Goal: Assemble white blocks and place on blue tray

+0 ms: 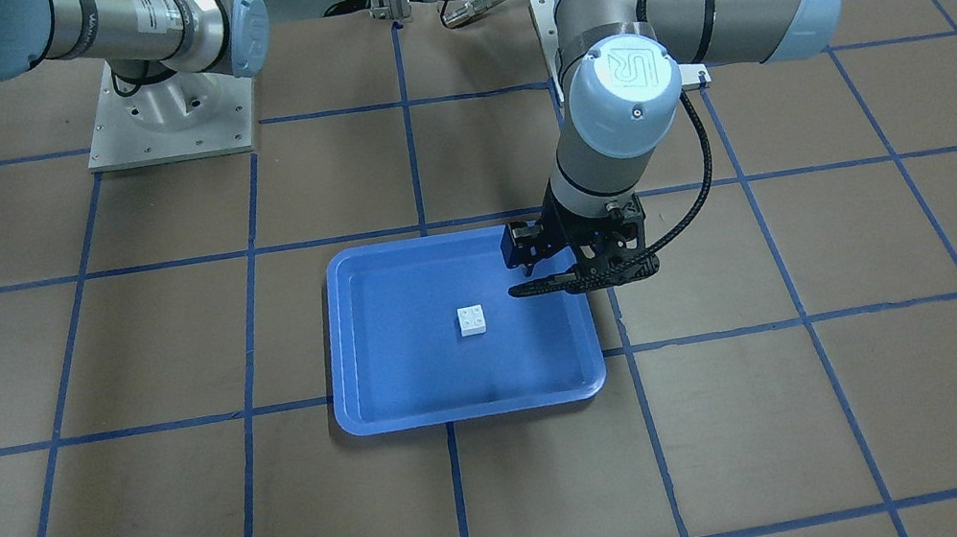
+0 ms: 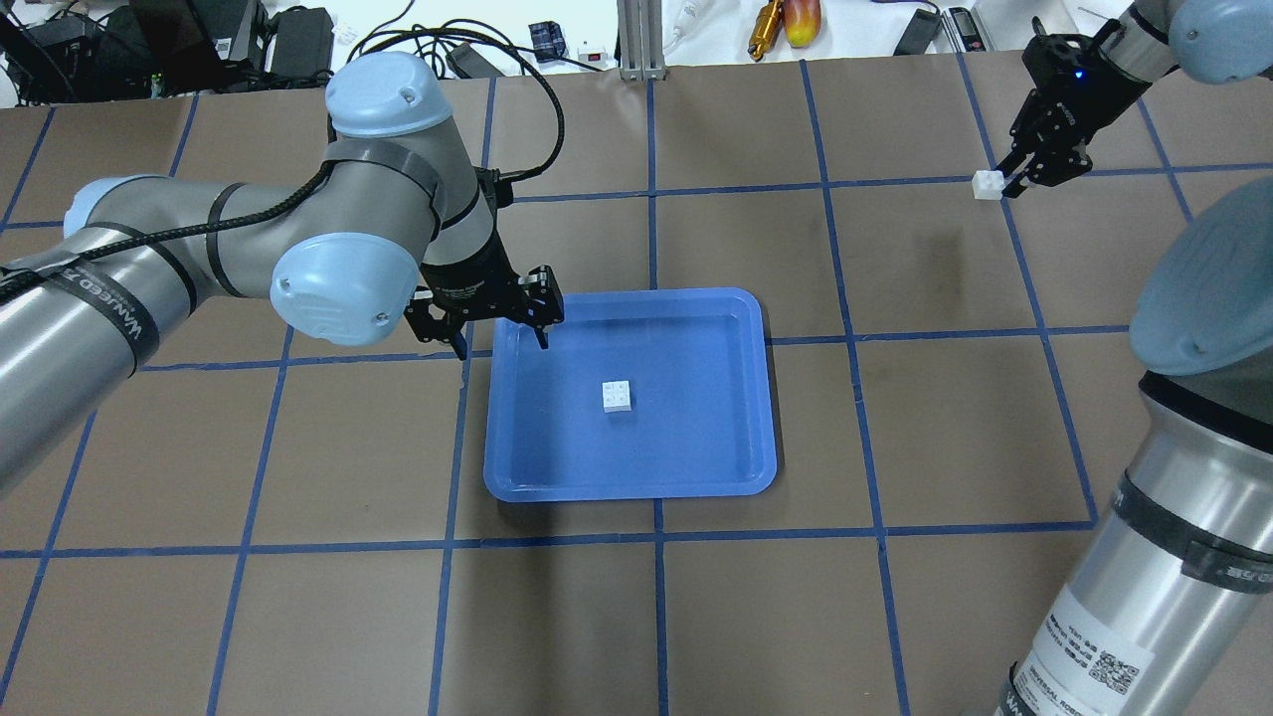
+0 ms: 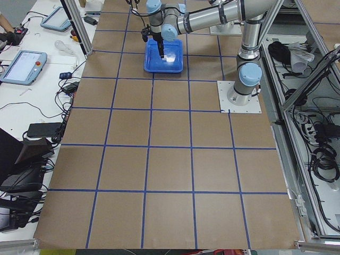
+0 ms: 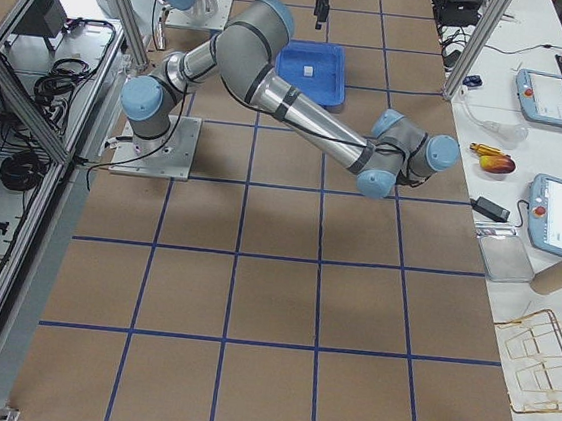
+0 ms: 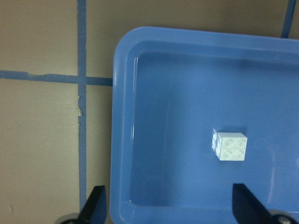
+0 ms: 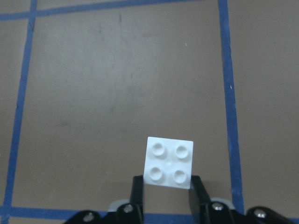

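One white block (image 1: 472,319) lies studs up near the middle of the blue tray (image 1: 417,366). It also shows in the overhead view (image 2: 618,396) and the left wrist view (image 5: 230,146). My left gripper (image 2: 502,336) is open and empty, hovering over the tray's (image 2: 696,438) corner nearest the left arm. In the left wrist view its fingertips (image 5: 96,205) stand wide apart. My right gripper (image 2: 1012,182) is shut on the second white block (image 2: 987,186), held above the table far from the tray. The right wrist view shows that block (image 6: 169,162) studs up between the fingers (image 6: 138,189).
The table is brown paper with a grid of blue tape lines. The arm bases (image 1: 169,106) stand on the robot's side. Cables and tools (image 2: 786,25) lie beyond the table's far edge. Tables with tablets (image 4: 549,98) stand along that edge.
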{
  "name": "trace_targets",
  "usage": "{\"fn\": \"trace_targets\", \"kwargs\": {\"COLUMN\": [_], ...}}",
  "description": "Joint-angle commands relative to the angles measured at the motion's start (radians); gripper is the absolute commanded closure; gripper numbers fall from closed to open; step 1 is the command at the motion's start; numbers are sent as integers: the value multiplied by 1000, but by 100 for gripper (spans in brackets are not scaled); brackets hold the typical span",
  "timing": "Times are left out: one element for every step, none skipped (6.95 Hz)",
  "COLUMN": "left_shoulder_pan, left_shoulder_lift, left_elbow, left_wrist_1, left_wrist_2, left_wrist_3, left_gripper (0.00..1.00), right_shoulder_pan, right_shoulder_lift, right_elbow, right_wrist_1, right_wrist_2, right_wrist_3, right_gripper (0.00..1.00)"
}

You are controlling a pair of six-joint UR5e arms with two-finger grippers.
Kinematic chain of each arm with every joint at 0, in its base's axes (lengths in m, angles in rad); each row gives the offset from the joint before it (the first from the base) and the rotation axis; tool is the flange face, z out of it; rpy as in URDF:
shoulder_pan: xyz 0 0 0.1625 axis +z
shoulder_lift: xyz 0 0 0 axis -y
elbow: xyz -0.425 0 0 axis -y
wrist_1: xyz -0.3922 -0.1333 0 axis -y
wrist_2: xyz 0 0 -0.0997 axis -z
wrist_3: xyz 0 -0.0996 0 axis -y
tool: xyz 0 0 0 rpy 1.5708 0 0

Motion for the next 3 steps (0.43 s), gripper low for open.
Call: {"fn": "trace_targets", "kwargs": {"left_shoulder_pan": [0, 0, 0], "left_shoulder_lift": [-6, -9, -30], "left_elbow": [-45, -45, -47], "left_wrist_1": [11, 18, 28], "left_wrist_2": [-5, -13, -31], "left_wrist_3": [-4, -7, -6], "left_gripper": [48, 67, 90], "right_shoulder_pan": [72, 124, 168], "right_shoulder_lift": [-48, -80, -120], "right_elbow": [36, 91, 150], "right_wrist_1": [81, 75, 29], "right_wrist_2": [93, 103, 106], "right_wrist_3": [11, 32, 107], "right_gripper": [100, 100, 100]}}
